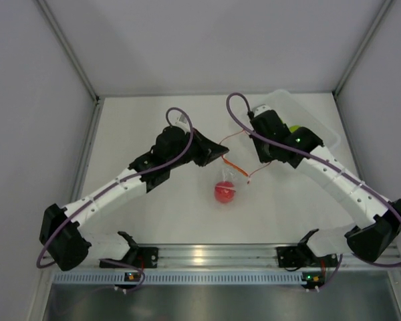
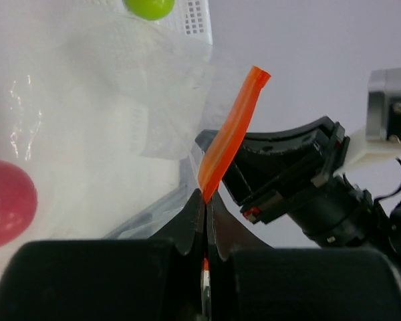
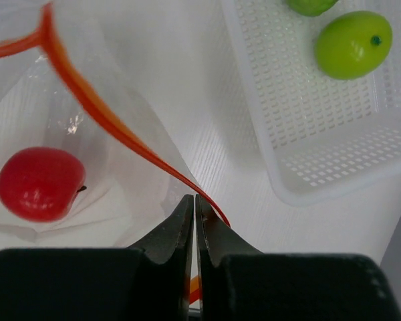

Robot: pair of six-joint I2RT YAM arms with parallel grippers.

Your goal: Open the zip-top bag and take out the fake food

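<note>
From above, we see both arms reaching inward from their bases at the near edge of the table [image 1: 154, 214], elbows out to the sides and wrists converging near the middle. The left gripper [image 1: 222, 150] points right and the right gripper [image 1: 255, 172] points left and toward us. The zip-top bag [image 1: 232, 175] is stretched between them, its orange zip strip [image 1: 235, 167] pulled into a loop. A red ball [image 1: 224, 192] sits in the bottom of the bag. We cannot tell whether the bag touches the table. A clear tub [image 1: 314, 114] lies behind the right wrist with a green ball [image 1: 294, 129] inside it.

In the left wrist view, the left gripper [image 2: 206, 200] has its jaws pressed together on the bag's mouth. The zip strip [image 2: 234, 127] rises from the pinch, tilted to the right. The red ball [image 2: 7, 200] shows through the crinkled film at far left. The right arm's black wrist fills the right side.

In the right wrist view, the right gripper [image 3: 195, 200] pinches the other lip of the bag, jaws closed on the zip strip [image 3: 100, 114], which curves away up and left. The red ball [image 3: 40, 184] lies inside the bag at left. At upper right, the tub [image 3: 307, 167] holds the green ball [image 3: 353, 43] and a second green ball [image 3: 311, 5], cut off by the frame edge.
</note>
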